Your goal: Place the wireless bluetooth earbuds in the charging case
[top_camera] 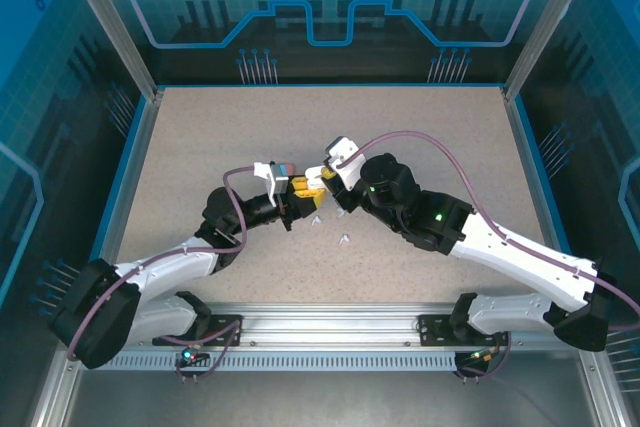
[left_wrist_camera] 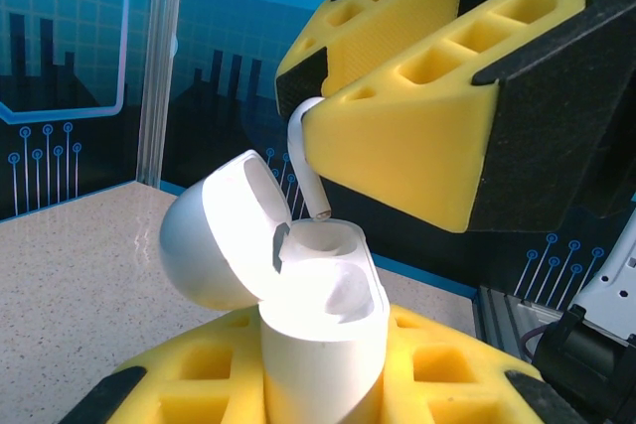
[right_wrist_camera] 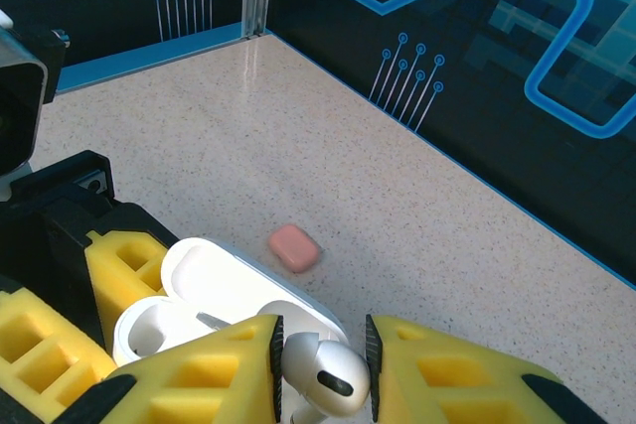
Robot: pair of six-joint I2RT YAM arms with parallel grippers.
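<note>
A speckled beige tabletop (top_camera: 420, 147) sits boxed in on the far, left and right sides by dark blue see-through wall panels printed with pale circuit lines (top_camera: 330, 7). Silver aluminium posts (top_camera: 108, 22) rise at the far corners. A slotted grey metal rail (top_camera: 330, 319) runs along the near edge, under even, bright light

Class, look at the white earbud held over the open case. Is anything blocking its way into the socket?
Nothing visible does. The earbud hangs stem-down, its tip just above the open socket of the charging case. The lid is swung back, clear of the path.
</note>
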